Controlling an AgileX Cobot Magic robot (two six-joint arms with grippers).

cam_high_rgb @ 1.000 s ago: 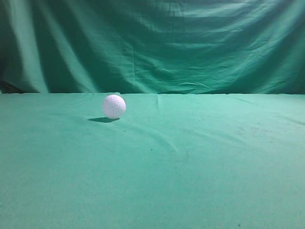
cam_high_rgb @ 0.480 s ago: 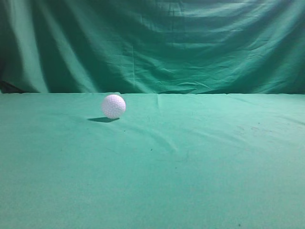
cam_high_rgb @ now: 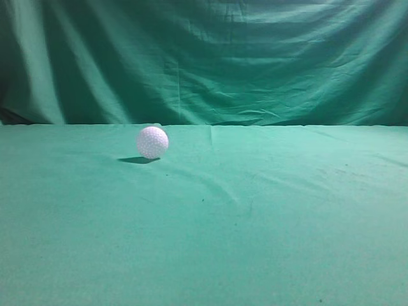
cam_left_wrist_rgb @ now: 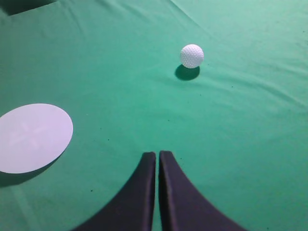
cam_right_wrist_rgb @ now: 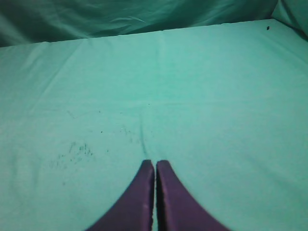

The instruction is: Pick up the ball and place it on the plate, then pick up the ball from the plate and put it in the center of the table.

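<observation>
The ball (cam_high_rgb: 152,141) is a small white dimpled sphere resting on the teal-green table (cam_high_rgb: 255,217), left of the middle and towards the back. It also shows in the left wrist view (cam_left_wrist_rgb: 191,55), far ahead of my left gripper (cam_left_wrist_rgb: 157,154), which is shut and empty above the cloth. A flat white round plate (cam_left_wrist_rgb: 32,136) lies to the left of the left gripper. My right gripper (cam_right_wrist_rgb: 155,163) is shut and empty above bare cloth. Neither gripper shows in the exterior view.
A draped green curtain (cam_high_rgb: 204,57) hangs behind the table's back edge. The cloth has shallow wrinkles (cam_high_rgb: 223,188) and small dark specks (cam_right_wrist_rgb: 72,151).
</observation>
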